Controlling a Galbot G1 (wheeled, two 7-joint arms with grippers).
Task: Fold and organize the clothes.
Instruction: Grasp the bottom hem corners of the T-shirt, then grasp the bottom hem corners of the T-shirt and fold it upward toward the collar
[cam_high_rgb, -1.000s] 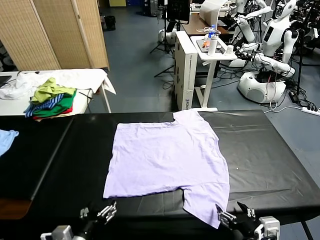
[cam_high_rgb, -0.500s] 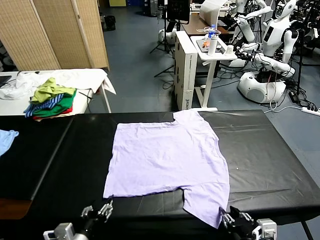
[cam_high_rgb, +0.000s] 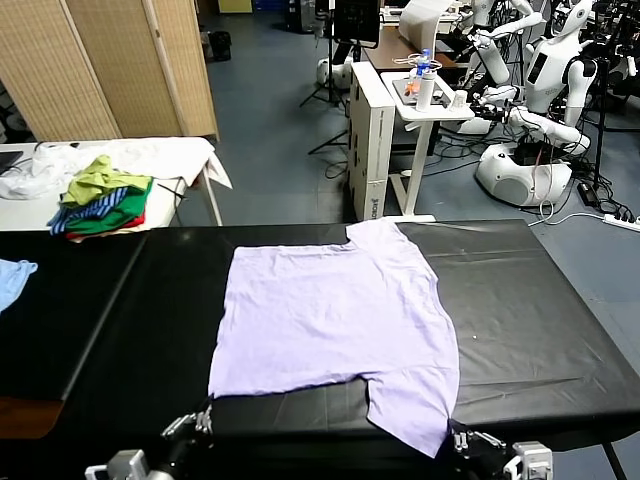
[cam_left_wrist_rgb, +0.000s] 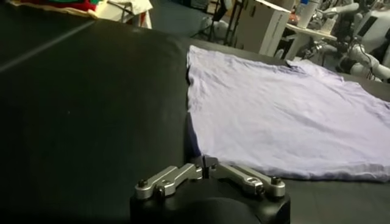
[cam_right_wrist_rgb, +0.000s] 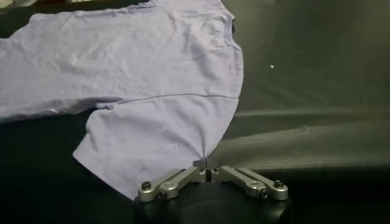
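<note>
**Supervisor:** Report the garment position.

**Operator:** I see the lavender T-shirt (cam_high_rgb: 330, 315) lying flat and spread on the black worktop (cam_high_rgb: 530, 300), near the centre. Its collar side points to 3 o'clock. One sleeve (cam_high_rgb: 412, 405) hangs toward the near edge at 5 o'clock.

**Supervisor:** Left pincer status?

**Operator:** The left pincer (cam_left_wrist_rgb: 205, 167) sits at 7 o'clock from the shirt, at the near edge. Its fingers are pressed together on the shirt's near left hem corner (cam_left_wrist_rgb: 196, 152). In the head view I see it touching that corner (cam_high_rgb: 213, 392).

**Supervisor:** Right pincer status?

**Operator:** The right pincer (cam_right_wrist_rgb: 207, 165) sits at 5 o'clock, also at the near edge. It is pinching the outer edge of the sleeve, and the cloth rises into its closed fingers.

**Supervisor:** Other items?

**Operator:** A coloured clothes pile (cam_high_rgb: 100, 200) lies on a white table at 10 o'clock, well apart. A light blue cloth (cam_high_rgb: 12, 278) lies at 9 o'clock.
</note>
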